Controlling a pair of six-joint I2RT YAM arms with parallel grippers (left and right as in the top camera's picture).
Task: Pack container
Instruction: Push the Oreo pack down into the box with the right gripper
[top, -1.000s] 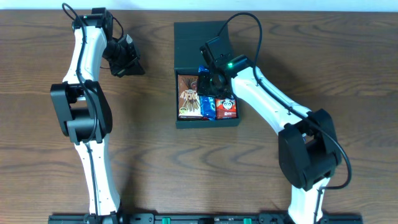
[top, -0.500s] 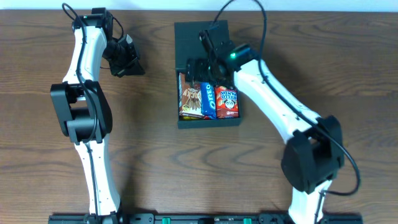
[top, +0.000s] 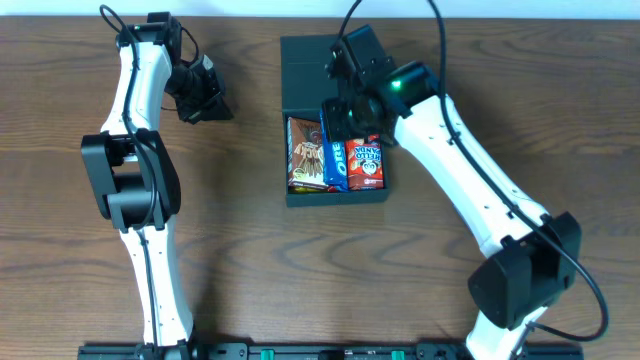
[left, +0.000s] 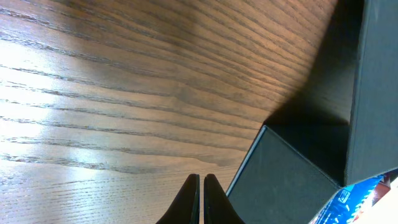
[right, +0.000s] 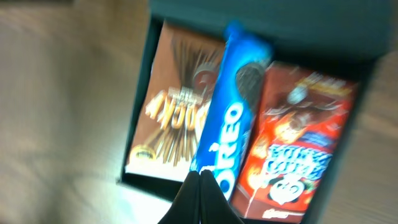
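The container (top: 335, 196) is a dark teal box with its flap lid (top: 305, 70) open at the back. Inside lie three snack packets side by side: a brown Pocky (top: 303, 153), a blue Oreo (top: 335, 160) and a red one (top: 366, 166). My right gripper (top: 343, 118) hovers over the packets' back ends, shut and empty. In the right wrist view its tips (right: 200, 177) meet over the Oreo packet (right: 233, 118), between the Pocky (right: 177, 106) and the red packet (right: 292, 137). My left gripper (top: 215, 108) is shut and empty, left of the container (left: 280, 180).
Bare brown wooden table (top: 230, 220) surrounds the box. The left arm (top: 135, 120) stretches along the left side and the right arm (top: 470, 190) reaches in from the lower right. A cable (top: 430, 40) loops above the right wrist.
My right gripper has risen out of the box, leaving the Oreo packet between the other two; its jaws are now shut. The left arm has not moved.
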